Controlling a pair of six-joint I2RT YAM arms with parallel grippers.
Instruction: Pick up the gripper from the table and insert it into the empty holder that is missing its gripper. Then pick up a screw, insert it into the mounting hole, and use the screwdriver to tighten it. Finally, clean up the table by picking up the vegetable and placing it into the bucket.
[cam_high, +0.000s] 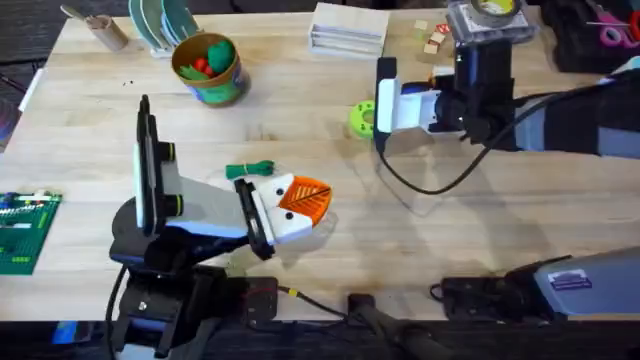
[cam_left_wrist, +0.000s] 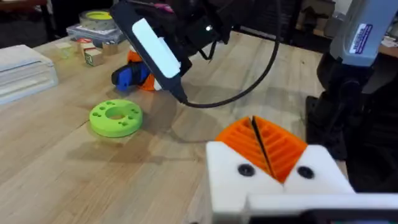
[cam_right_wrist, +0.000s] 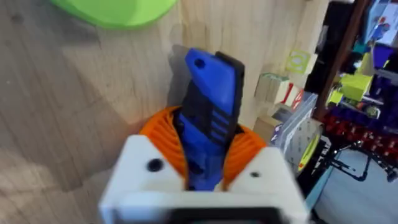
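Note:
My left gripper (cam_high: 305, 200) hangs low over the table's middle, shut, its two orange ribbed pads (cam_left_wrist: 273, 146) pressed together in white holders (cam_left_wrist: 233, 177). A dark screw head shows in each holder. Just behind it the slim dark-green vegetable (cam_high: 250, 170) lies on the table. The bucket (cam_high: 208, 68) stands at the back left with red and light-green toy produce inside. My right gripper (cam_right_wrist: 208, 155) is shut on the blue screwdriver (cam_right_wrist: 208, 118), also seen as the screwdriver (cam_left_wrist: 127, 76) low over the table behind the green disc.
A bright-green disc (cam_high: 362, 118) lies beside the right arm. A black cable (cam_high: 420, 185) loops over the table's middle. White boxes (cam_high: 348, 28), small blocks (cam_high: 435, 40) and a tape roll (cam_high: 492, 12) line the back edge. A green board (cam_high: 25, 228) sits at the left edge.

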